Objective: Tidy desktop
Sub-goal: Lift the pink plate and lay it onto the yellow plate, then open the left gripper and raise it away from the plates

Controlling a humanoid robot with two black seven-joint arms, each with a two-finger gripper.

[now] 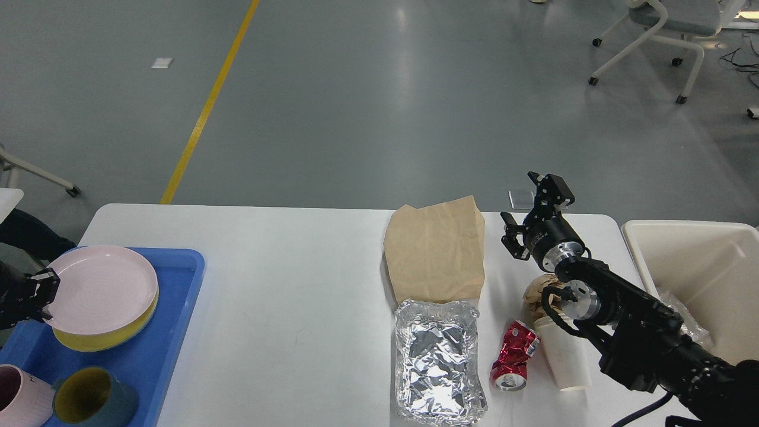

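Left jaws: the left gripper [44,293] is clenching the near-left rim of the pink plate [102,289], which is being lowered just above the yellow plate [127,329] inside the blue tray [184,279].
Right jaws: the right gripper [536,216] is hanging released and grasping nothing above the far right of the bench, just beside the brown paper bag [436,252].
Step in hand: judging by the stack, the pink plate is being set down; doing it well means letting the rim settle flat and centred on the yellow plate before the jaws are spreading, then drawing the arm out sideways so nothing is tipping.
Nearby crockery: a pink mug [21,403] and a dark green mug [89,400] are standing in the tray's near end, close to the arm's way out.
Bench: the desktop [296,284] is lying white, matte and round-cornered, filling the lower middle of the view.
Remaining clutter: a foil tray [439,362], a crushed red can [513,359], a white paper cup [566,362] and a crumpled brown wad [533,296] are waiting on its right half.
Bin: a cream bin [699,261] is standing just past the right edge.
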